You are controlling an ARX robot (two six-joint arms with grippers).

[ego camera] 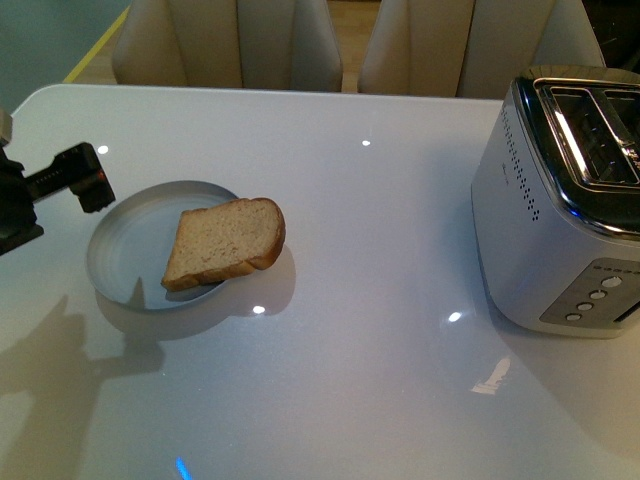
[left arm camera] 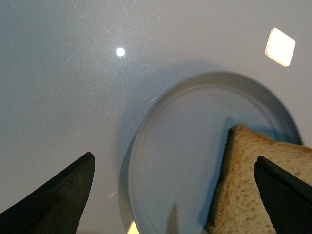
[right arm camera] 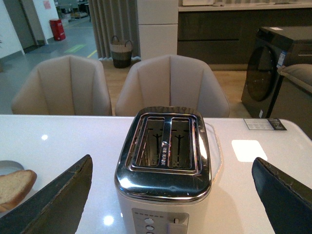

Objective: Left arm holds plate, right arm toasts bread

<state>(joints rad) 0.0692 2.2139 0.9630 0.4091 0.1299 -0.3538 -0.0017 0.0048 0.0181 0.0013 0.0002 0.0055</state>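
- The left gripper (left arm camera: 174, 161) hangs with its dark jaws spread wide and nothing clamped between them.
- Just ahead of its jaws lies the plate (ego camera: 128, 250), flat on the glossy white table (ego camera: 360, 190). It is round, pale grey-blue and shallow, with a low raised rim. Its nearest rim is by the fingertips but is not gripped.
- The bread (ego camera: 225, 243) rests on the side of the plate away from this gripper. It is a single light brown wholemeal slice with a darker crust.
- The slice's long axis runs away from the left gripper. Its flat end sits on the plate facing the gripper, and its rounded top points away and overhangs the far rim.
- The right gripper (right arm camera: 171, 161) is well apart from the plate, its jaws also wide and holding nothing.
- Directly ahead of the right gripper's jaws stands a silver two-slot toaster (right arm camera: 163, 195), its slots facing up.
- Beyond the toaster, past the table's far edge, stand beige chairs (right arm camera: 170, 83).
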